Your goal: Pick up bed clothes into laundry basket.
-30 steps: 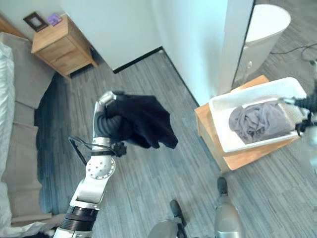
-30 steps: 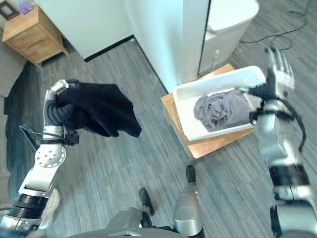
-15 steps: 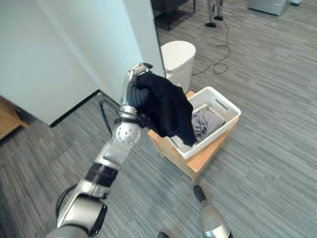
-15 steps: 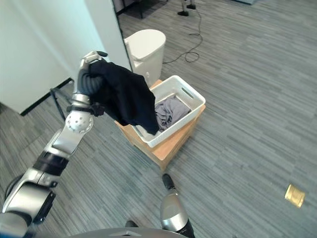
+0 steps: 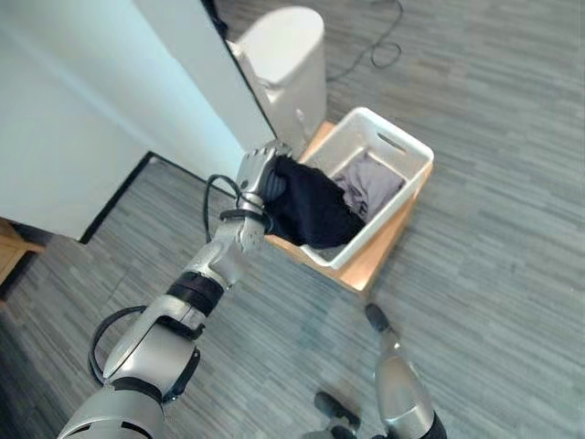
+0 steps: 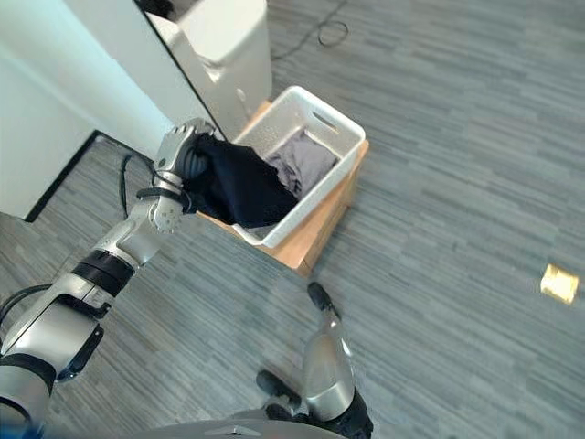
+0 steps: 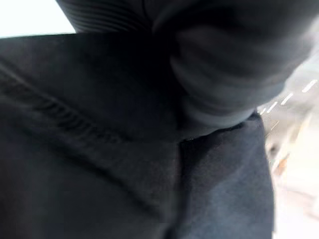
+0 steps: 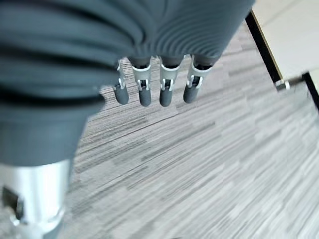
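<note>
**Black garment brought over the basket's near corner**

The black garment (image 5: 315,212) hung from my left hand (image 5: 259,174), my fingers clenched around a bunched part of it. Half a second earlier the cloth was raised above and short of the laundry basket (image 5: 403,149); at this moment it draped across the basket's near corner, its lower folds inside the rim. A second earlier the basket lay well apart from the cloth, though the whole picture had shifted too, so much of that closing-in was my own turning toward it. In my left wrist view the dark cloth (image 7: 99,164) lay pressed close against the hand's cover, which fits a firm grasp.

I judged the carry to be nearly done: what remained was to let go so the garment would fall fully inside, and the risk was the part lying on the rim sliding out toward the floor.

The basket was white and sat on a low wooden stand (image 5: 375,261). Inside it, on the far side from my hand, lay a grey garment (image 5: 367,181). Just beyond the basket stood a white bin (image 5: 288,46).

My right hand (image 8: 159,79) hung idle over bare floor, its fingers relaxed and holding nothing.
</note>
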Motion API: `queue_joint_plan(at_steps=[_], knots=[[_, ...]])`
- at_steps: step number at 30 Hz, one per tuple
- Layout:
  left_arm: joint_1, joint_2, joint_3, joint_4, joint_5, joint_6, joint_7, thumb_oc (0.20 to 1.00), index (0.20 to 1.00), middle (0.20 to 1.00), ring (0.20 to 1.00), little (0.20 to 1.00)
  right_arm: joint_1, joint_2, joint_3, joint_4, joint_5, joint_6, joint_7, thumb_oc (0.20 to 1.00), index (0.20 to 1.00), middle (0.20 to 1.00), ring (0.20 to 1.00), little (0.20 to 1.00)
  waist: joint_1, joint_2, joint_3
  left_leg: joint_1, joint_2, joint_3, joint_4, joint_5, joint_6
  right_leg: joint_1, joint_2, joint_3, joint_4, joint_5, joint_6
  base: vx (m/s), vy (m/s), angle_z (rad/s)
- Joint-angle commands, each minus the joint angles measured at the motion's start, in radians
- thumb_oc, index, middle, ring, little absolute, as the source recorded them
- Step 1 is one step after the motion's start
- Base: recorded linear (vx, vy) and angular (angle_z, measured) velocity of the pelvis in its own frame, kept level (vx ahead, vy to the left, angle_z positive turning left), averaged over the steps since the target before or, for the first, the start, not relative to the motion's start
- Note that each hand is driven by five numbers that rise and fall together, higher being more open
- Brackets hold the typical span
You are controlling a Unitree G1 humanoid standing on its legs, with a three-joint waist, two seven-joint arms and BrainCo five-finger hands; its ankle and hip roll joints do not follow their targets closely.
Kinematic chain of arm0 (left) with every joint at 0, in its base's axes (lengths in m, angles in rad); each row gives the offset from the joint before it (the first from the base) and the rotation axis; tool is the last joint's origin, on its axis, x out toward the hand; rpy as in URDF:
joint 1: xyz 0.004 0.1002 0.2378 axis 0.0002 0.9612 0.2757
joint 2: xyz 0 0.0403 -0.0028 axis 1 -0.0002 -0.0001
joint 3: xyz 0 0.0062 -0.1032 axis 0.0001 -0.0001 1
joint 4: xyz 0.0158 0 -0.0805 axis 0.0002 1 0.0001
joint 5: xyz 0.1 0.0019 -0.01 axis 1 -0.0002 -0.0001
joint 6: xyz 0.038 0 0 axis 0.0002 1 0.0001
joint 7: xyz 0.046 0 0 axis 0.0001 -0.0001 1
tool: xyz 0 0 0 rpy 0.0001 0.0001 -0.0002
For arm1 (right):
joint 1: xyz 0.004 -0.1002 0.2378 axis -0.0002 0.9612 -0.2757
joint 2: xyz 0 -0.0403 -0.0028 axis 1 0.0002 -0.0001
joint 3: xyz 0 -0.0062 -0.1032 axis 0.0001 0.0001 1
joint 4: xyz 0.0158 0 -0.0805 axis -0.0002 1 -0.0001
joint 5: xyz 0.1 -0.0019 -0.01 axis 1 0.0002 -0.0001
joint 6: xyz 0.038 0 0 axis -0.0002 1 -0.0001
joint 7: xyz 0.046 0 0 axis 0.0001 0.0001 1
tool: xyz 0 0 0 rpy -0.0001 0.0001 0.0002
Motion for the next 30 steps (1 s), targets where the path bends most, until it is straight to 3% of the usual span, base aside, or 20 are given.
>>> queue_joint_plan(at_steps=[1, 2, 3, 10, 13, 16, 23, 28, 29, 30], knots=[[-0.042, 0.029, 0.04, 0.071, 0.05, 0.019, 0.033, 0.2, 0.2, 0.2, 0.2, 0.2, 0.089, 0.012, 0.037, -0.013, 0.083, -0.024, -0.021, 1.0, 1.0, 1.0, 1.0, 1.0, -0.03, -0.058, -0.041, 0.012, 0.102, -0.07, 0.013, 0.015, -0.08, -0.025, -0.019, 0.001, 0.043, -0.079, 0.051, 0.01, -0.037, -0.28], [-0.049, 0.023, 0.014, 0.135, 0.059, 0.028, 0.02, 0.2, 0.2, 0.2, 0.2, 0.2, 0.091, 0.017, 0.048, -0.039, 0.117, -0.046, -0.014, 1.0, 1.0, 1.0, 1.0, 1.0, -0.039, -0.052, -0.036, 0.003, 0.105, -0.067, 0.013, 0.019, -0.083, -0.039, -0.02, -0.001, 0.045, -0.076, 0.049, 0.02, -0.055, -0.19], [-0.055, 0.013, 0.001, 0.18, 0.065, 0.032, 0.016, 1.0, 1.0, 1.0, 1.0, 1.0, 0.091, 0.021, 0.056, -0.048, 0.135, -0.049, 0.0, 1.0, 1.0, 1.0, 1.0, 1.0, -0.043, -0.05, -0.034, -0.001, 0.108, -0.068, 0.013, 0.021, -0.085, -0.045, -0.021, -0.002, 0.045, -0.074, 0.048, 0.02, -0.075, -0.07], [-0.054, 0.007, -0.01, 0.232, 0.055, 0.028, -0.008, 1.0, 1.0, 1.0, 1.0, 1.0, 0.091, 0.023, 0.071, -0.072, 0.16, -0.066, 0.007, 1.0, 1.0, 1.0, 1.0, 1.0, -0.046, -0.044, -0.032, -0.004, 0.111, -0.074, 0.013, 0.026, -0.089, -0.047, -0.02, -0.009, 0.045, -0.074, 0.046, 0.01, -0.026, 0.04], [-0.048, 0.018, 0.041, 0.191, -0.011, 0.017, 0.007, 1.0, 1.0, 1.0, 1.0, 1.0, 0.103, -0.01, 0.065, -0.22, 0.172, -0.1, -0.007, 1.0, 1.0, 1.0, 1.0, 1.0, -0.043, -0.046, -0.042, 0.011, 0.128, -0.078, 0.013, 0.039, -0.103, -0.019, -0.011, -0.023, 0.044, -0.085, 0.038, 0.01, -0.116, 0.04], [-0.064, 0.041, 0.096, 0.034, -0.047, 0.001, 0.041, 1.0, 1.0, 1.0, 1.0, 1.0, 0.127, -0.106, 0.015, -0.618, 0.156, -0.138, -0.02, 1.0, 1.0, 1.0, 1.0, 1.0, -0.027, -0.056, -0.057, 0.042, 0.152, -0.08, 0.013, 0.057, -0.122, 0.024, -0.005, -0.045, 0.045, -0.106, 0.033, 0.01, -0.101, 0.2], [0.019, 0.027, 0.212, -0.279, -0.086, -0.031, 0.062, 1.0, 1.0, 1.0, 1.0, 1.0, 0.206, -0.191, -0.075, -0.849, 0.063, -0.152, -0.026, 1.0, 1.0, 1.0, 1.0, 1.0, 0.011, -0.086, -0.089, 0.087, 0.185, -0.093, 0.013, 0.088, -0.137, 0.108, 0.006, -0.081, 0.039, -0.136, 0.016, 0.01, -0.117, 0.15], [0.178, -0.017, 0.358, -0.613, -0.242, -0.142, 0.057, 1.0, 1.0, 1.0, 1.0, 1.0, 0.247, -0.258, -0.196, -1.186, -0.077, -0.175, -0.075, 1.0, 1.0, 1.0, 1.0, 1.0, 0.05, -0.101, -0.111, 0.101, 0.208, -0.115, 0.013, 0.112, -0.141, 0.155, 0.024, -0.099, 0.034, -0.163, -0.002, -0.01, -0.096, 0.15], [0.284, -0.039, 0.42, -0.732, -0.323, -0.19, 0.077, 1.0, 1.0, 1.0, 1.0, 1.0, 0.228, -0.266, -0.213, -1.309, -0.135, -0.192, -0.104, 1.0, 1.0, 1.0, 1.0, 1.0, 0.08, -0.105, -0.115, 0.105, 0.211, -0.136, 0.013, 0.129, -0.136, 0.172, 0.034, -0.099, 0.033, -0.18, -0.007, -0.02, -0.065, 0.1], [0.291, -0.038, 0.424, -0.739, -0.324, -0.188, 0.075, 1.0, 1.0, 1.0, 1.0, 1.0, 0.23, -0.267, -0.212, -1.313, -0.136, -0.19, -0.103, 1.0, 1.0, 1.0, 1.0, 1.0, 0.078, -0.105, -0.117, 0.102, 0.212, -0.136, 0.013, 0.135, -0.136, 0.169, 0.036, -0.099, 0.031, -0.173, -0.01, -0.02, -0.07, -0.01]])
